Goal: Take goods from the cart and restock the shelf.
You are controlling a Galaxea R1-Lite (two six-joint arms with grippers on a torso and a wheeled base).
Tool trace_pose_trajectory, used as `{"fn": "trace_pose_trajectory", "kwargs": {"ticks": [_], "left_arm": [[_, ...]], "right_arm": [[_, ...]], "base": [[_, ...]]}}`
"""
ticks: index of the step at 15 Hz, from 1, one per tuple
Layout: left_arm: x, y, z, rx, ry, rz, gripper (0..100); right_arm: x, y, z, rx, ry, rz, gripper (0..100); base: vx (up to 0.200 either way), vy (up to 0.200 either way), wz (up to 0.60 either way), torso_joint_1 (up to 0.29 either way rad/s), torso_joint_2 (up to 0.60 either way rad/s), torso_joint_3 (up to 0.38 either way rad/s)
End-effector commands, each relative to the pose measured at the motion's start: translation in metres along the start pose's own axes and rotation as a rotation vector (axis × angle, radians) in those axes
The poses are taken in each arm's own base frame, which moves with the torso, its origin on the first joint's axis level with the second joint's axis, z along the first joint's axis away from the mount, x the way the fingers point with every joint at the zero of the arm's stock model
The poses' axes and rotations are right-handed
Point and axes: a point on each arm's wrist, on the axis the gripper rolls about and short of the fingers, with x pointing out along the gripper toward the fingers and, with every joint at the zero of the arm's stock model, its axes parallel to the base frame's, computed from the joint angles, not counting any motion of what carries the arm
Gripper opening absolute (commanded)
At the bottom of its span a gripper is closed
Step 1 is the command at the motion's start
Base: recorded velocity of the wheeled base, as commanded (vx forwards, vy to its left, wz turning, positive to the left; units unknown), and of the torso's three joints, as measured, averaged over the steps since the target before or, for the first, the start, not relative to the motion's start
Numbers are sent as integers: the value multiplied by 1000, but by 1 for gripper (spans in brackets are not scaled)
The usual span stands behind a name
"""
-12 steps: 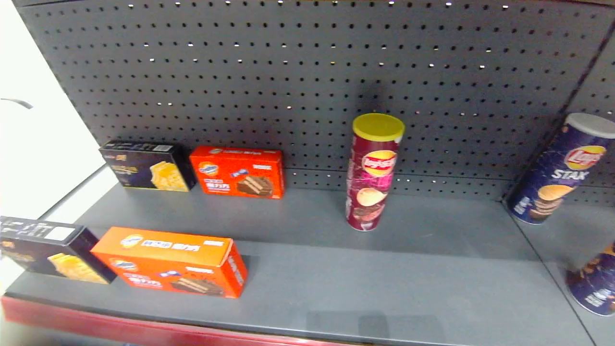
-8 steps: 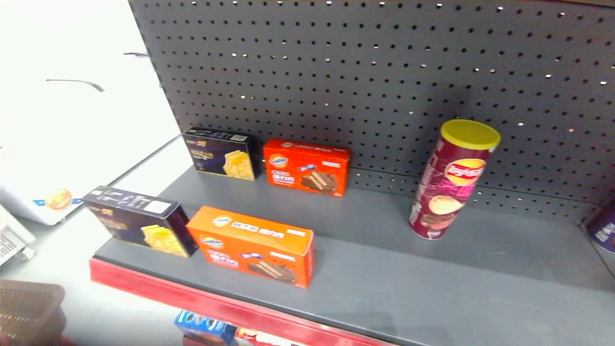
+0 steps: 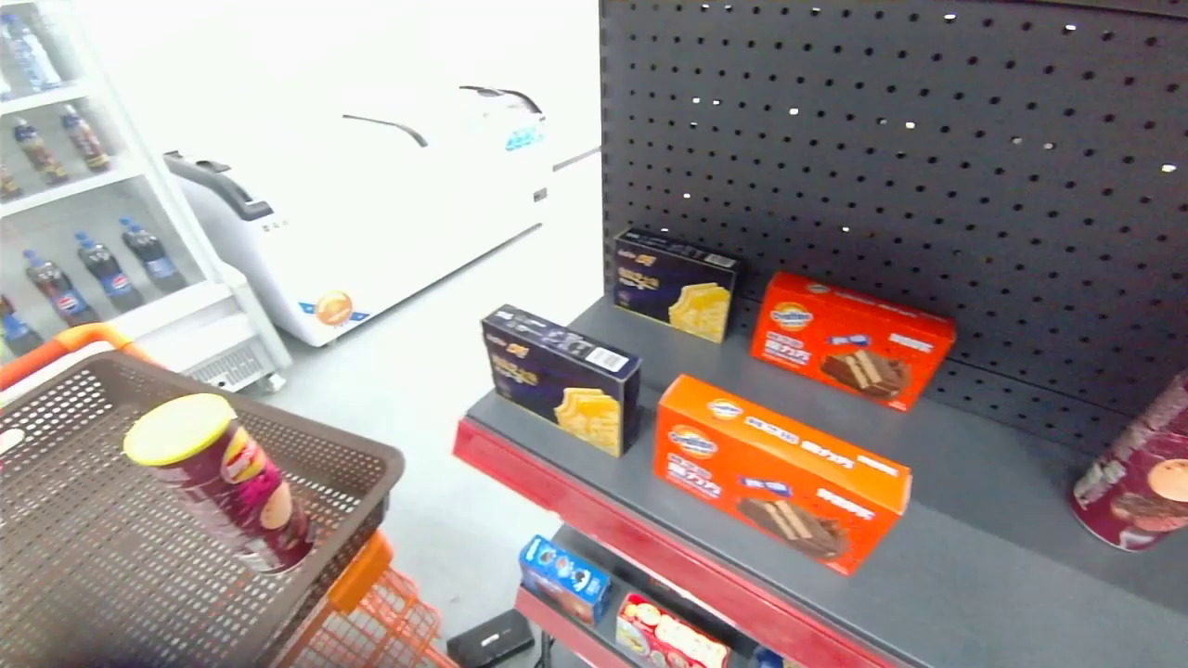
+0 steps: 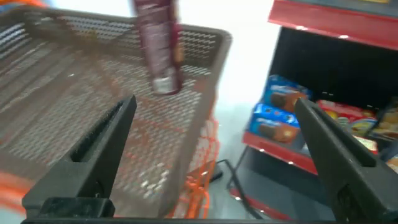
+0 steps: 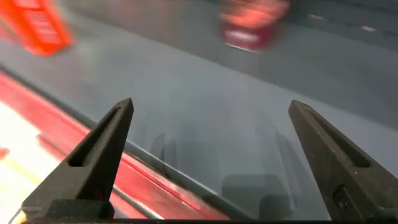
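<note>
Grey shelf (image 3: 974,575), red-edged; white freezer (image 3: 371,213) stands on the pale floor (image 3: 418,390).

We are seeing the chip can (image 3: 1134,478) on the shelf (image 3: 974,566) cut off at three o'clock, the basket (image 3: 357,492) at eight.

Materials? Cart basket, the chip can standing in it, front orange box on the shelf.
Cart basket: looks like moulded plastic, matte brown, regular perforated mesh.
Chip can: probably printed cardboard tube, glossy wrap; yellow lid looks plastic.
Front orange box: likely printed paperboard, crisp folded edges, slight sheen.
</note>
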Motion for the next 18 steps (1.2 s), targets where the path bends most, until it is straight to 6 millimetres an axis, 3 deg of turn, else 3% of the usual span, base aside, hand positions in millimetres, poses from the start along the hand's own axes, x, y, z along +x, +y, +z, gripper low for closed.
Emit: {"fn": "trace_pose_trajectory", "kwargs": {"ticks": [1, 18], "left_arm": [[0, 0, 0, 0, 0, 0, 100], [2, 0, 3, 42, 32, -39, 100]], "right_arm": [[0, 0, 0, 0, -1, 0, 100], [0, 0, 0, 0, -1, 0, 100]], "base": [[0, 0, 600, 2, 12, -2], [0, 0, 35, 0, 0, 0]]}}
